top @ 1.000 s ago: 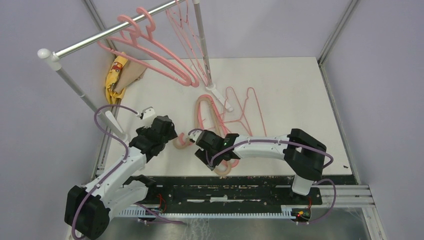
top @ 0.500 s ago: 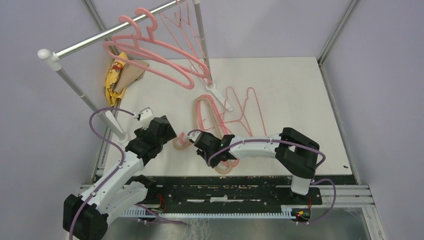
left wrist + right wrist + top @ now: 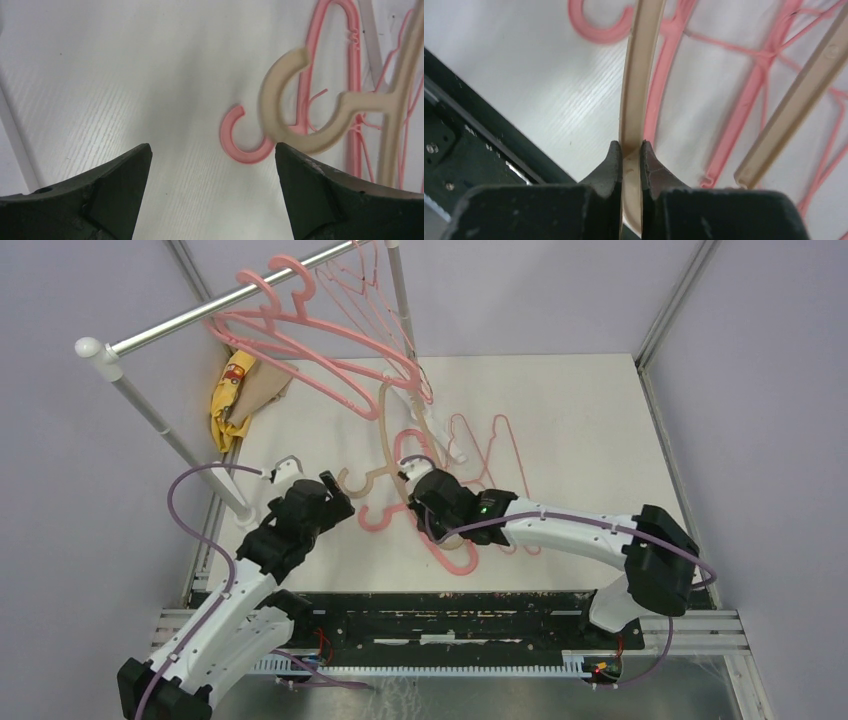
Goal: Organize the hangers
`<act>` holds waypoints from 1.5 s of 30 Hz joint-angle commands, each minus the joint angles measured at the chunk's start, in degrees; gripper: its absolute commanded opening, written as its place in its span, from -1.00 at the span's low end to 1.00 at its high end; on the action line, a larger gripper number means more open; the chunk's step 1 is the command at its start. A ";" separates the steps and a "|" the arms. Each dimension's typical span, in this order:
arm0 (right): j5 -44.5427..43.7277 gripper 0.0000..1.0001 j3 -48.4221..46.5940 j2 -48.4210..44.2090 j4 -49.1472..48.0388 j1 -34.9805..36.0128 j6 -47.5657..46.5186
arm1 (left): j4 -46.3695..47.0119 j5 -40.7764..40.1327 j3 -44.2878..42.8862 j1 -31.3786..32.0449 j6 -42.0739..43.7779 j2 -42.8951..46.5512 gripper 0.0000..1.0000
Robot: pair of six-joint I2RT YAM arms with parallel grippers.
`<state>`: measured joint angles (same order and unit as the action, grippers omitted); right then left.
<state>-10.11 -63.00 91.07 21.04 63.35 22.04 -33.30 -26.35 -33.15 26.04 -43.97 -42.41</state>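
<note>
Now lifted: the beige hanger [image 3: 636, 75] rides clamped in the right gripper [image 3: 629, 150].
It has risen off the pink plastic hanger [image 3: 245, 156] below, hook hanging just ahead of the left gripper [image 3: 211, 150], whose fingers gape empty; the rail [image 3: 200, 315] beyond looks the likely destination.

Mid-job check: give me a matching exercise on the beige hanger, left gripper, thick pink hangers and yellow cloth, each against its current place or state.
Things:
1. beige hanger
2. left gripper
3. thick pink hangers
4. yellow cloth

Places or states:
A. hanging on the silver rail
B. open, nothing between its fingers
C. clamped in the right gripper
D. bunched at the far-left corner of the table

Pairs: 1-C, 2-B, 3-A, 4-D
</note>
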 commanded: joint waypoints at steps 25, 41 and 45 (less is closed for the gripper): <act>5.98 -0.98 -0.68 1.96 -25.90 -10.35 21.76 | 20.74 17.19 9.21 -0.20 -8.81 7.74 0.92; 10.00 -0.98 -12.00 13.41 -33.04 -10.27 32.51 | 25.15 20.04 11.73 0.22 -3.20 9.80 0.84; 11.14 -0.98 -15.02 15.35 -33.09 -10.19 33.61 | 26.89 21.15 12.62 0.61 -2.53 8.81 0.80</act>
<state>-0.19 -72.88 105.54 -6.70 53.19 53.47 -11.00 -7.20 -21.12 26.20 -49.78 -32.95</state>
